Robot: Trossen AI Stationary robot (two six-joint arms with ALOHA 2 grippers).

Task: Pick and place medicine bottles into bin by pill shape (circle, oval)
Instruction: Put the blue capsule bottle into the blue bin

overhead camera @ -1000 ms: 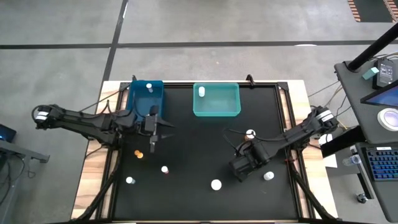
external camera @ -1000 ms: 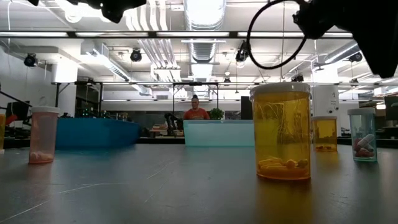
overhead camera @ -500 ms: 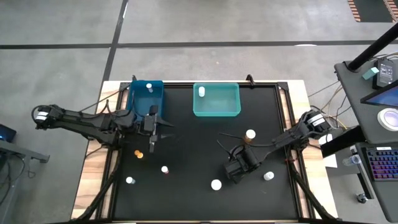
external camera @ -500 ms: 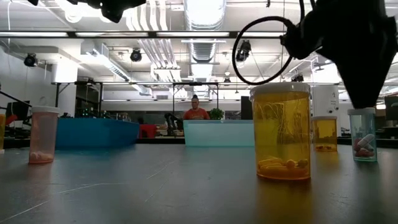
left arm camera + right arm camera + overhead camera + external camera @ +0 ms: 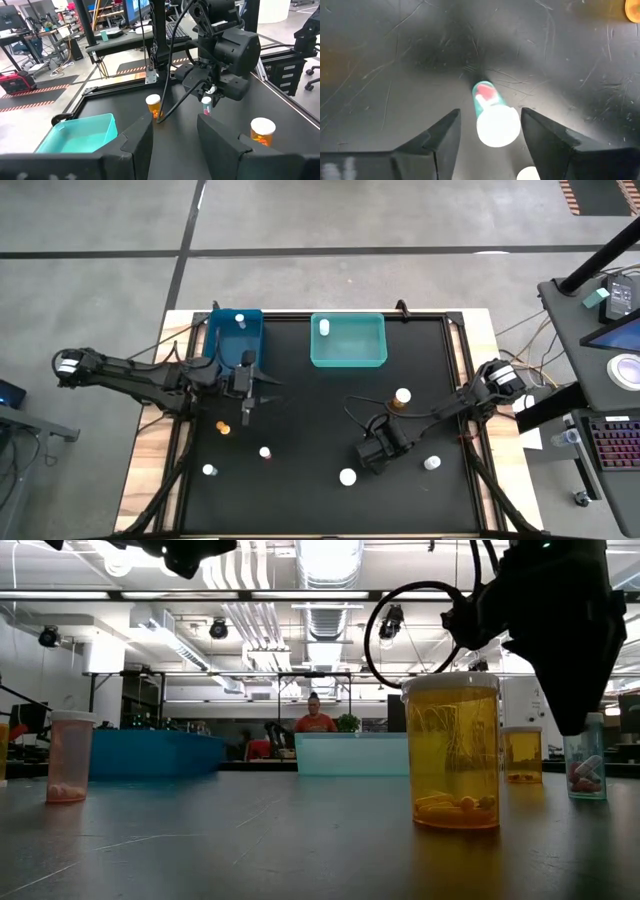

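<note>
Right wrist view: a clear medicine bottle (image 5: 492,112) with a white cap stands on the black table (image 5: 380,75), directly below the right gripper (image 5: 490,131), whose fingers are spread apart either side. Lower straight, centred on the cap, before closing. The left gripper (image 5: 247,402) waits near the blue bin (image 5: 236,340), fingers apart and empty.

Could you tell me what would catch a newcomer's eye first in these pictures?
Probably the right hand, poised open above a clear bottle with a white cap near the table's front right. Next, the big amber bottle looming in the low view, and the two bins at the back: blue and teal.
</note>
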